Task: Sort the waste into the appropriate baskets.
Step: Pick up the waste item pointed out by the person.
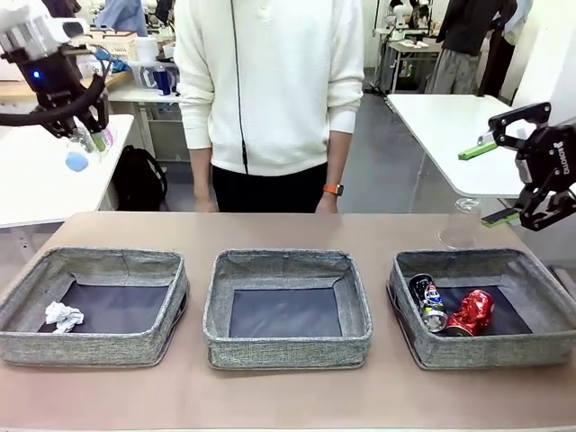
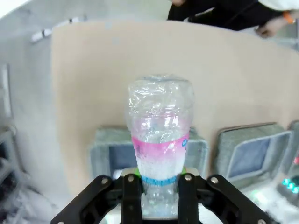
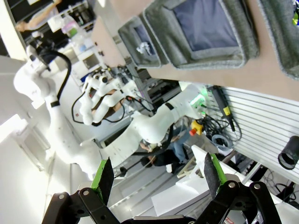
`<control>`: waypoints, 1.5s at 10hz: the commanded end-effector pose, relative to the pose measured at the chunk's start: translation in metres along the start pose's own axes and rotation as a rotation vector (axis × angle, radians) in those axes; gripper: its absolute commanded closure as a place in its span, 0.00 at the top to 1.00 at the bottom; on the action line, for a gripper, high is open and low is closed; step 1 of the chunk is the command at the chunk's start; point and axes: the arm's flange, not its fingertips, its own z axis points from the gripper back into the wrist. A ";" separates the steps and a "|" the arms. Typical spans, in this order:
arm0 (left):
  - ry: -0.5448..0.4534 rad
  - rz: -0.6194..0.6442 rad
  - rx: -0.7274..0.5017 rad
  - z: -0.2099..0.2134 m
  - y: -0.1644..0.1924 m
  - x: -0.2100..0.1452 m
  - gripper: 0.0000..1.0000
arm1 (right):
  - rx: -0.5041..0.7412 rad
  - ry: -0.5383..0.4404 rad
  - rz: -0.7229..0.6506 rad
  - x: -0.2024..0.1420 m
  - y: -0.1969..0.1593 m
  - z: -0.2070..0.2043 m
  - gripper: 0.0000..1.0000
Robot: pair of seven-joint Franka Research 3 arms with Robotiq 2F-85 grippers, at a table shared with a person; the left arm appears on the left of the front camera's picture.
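Currently left gripper (image 2: 159, 191) clamped on pink-labelled bottle (image 2: 159, 130), high over table's left end. Right gripper (image 1: 490, 184) jaws spread wide, empty. Paper ball (image 1: 63, 316) in left basket (image 1: 90, 346). Red can (image 1: 472, 312) and dark can (image 1: 428, 301) in right basket (image 1: 477, 353). Clear item (image 1: 461, 223) behind it, probably a cup.

Three grey woven baskets stand in a row along the table's (image 1: 270, 229) near edge. The left basket (image 1: 90, 263) holds a crumpled paper ball (image 1: 63, 316). The middle basket (image 1: 288, 261) shows its dark bottom. In the right basket (image 1: 504, 261) a dark can (image 1: 428, 301) and a crushed red can (image 1: 472, 312) lie touching. A clear cup (image 1: 461, 223) stands behind that basket. The pink-labelled bottle (image 2: 160, 140) is clamped in the left gripper (image 2: 160, 186), high over the table's left part.
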 end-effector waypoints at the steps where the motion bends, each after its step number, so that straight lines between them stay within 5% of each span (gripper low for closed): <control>1: -0.026 0.016 0.004 -0.025 -0.024 -0.040 0.04 | 0.014 0.005 -0.017 -0.002 0.005 0.000 1.00; 2: 0.017 -0.123 -0.053 -0.027 -0.023 -0.046 0.04 | 0.014 0.005 -0.017 -0.002 0.005 0.000 1.00; 3: 0.000 0.048 -0.001 -0.004 -0.020 -0.021 0.04 | 0.014 0.005 -0.017 -0.002 0.005 0.000 1.00; 6: 0.000 0.048 -0.001 -0.004 -0.020 -0.021 0.04 | 0.014 0.005 -0.017 -0.002 0.005 0.000 1.00; 7: 0.000 0.034 -0.007 -0.010 -0.023 -0.029 0.22 | 0.014 0.005 -0.017 -0.002 0.005 0.000 1.00; 9: -0.074 -0.003 0.058 0.017 -0.078 -0.057 0.22 | 0.014 0.005 -0.017 -0.002 0.005 0.000 1.00; 15: -0.029 0.145 0.018 0.090 -0.265 -0.141 0.22 | 0.014 0.005 -0.017 -0.002 0.005 0.000 1.00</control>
